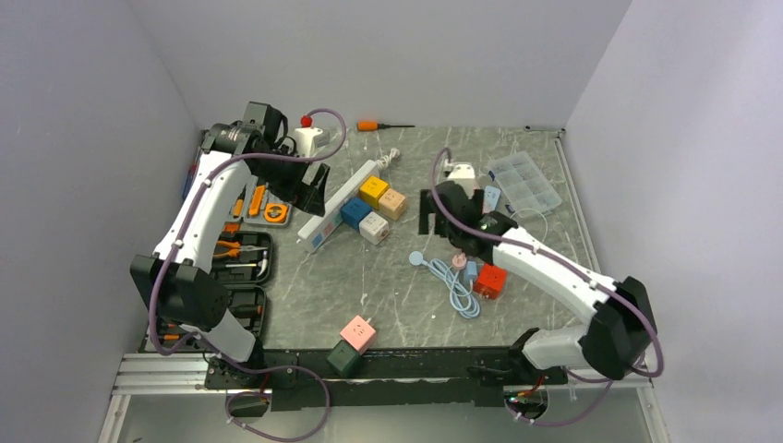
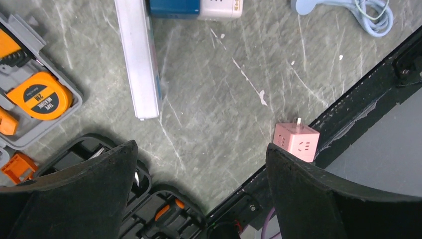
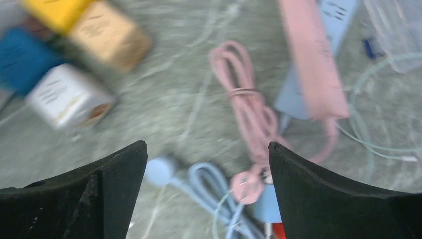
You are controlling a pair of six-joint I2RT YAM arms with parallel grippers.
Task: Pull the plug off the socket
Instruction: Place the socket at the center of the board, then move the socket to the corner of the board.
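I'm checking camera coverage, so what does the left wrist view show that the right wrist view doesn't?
Only the left wrist view: the orange tape measure, the white power strip, the pink cube near the table edge. Only the right wrist view: the coiled pink cable, the pink power strip, the tan cube. Both: the light blue cable, the blue cube and the grey marbled table.
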